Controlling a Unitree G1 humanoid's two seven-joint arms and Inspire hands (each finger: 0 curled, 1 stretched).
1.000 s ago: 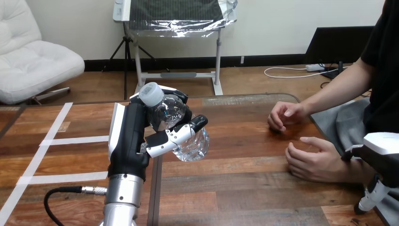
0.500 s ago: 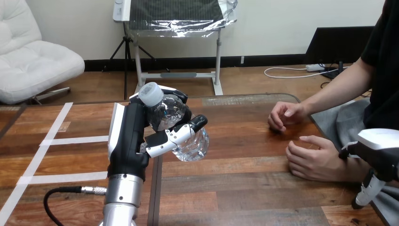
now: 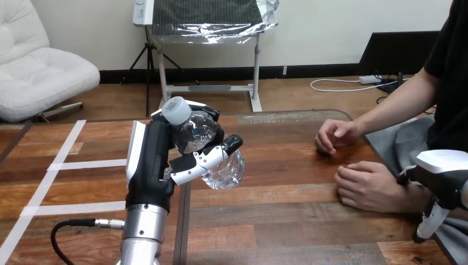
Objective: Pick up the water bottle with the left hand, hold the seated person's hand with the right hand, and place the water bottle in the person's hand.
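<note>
My left hand is raised above the table's left-centre and shut on a clear crumpled water bottle. The bottle's white cap tilts up and to the left. At the right edge, my right hand lies beside the wrist of the person's nearer hand, and I cannot tell if they touch. That nearer hand rests on the table with its fingers curled in. The person's farther hand rests loosely closed further back. The bottle is well to the left of both hands.
The wooden table has white tape lines across its left part. A black cable loops beside my left forearm. Bare wood lies between the bottle and the person's hands.
My right hand has shifted slightly left and down beside the person's wrist. The person's nearer hand has curled its fingers in. My left hand and the bottle have stayed put.
</note>
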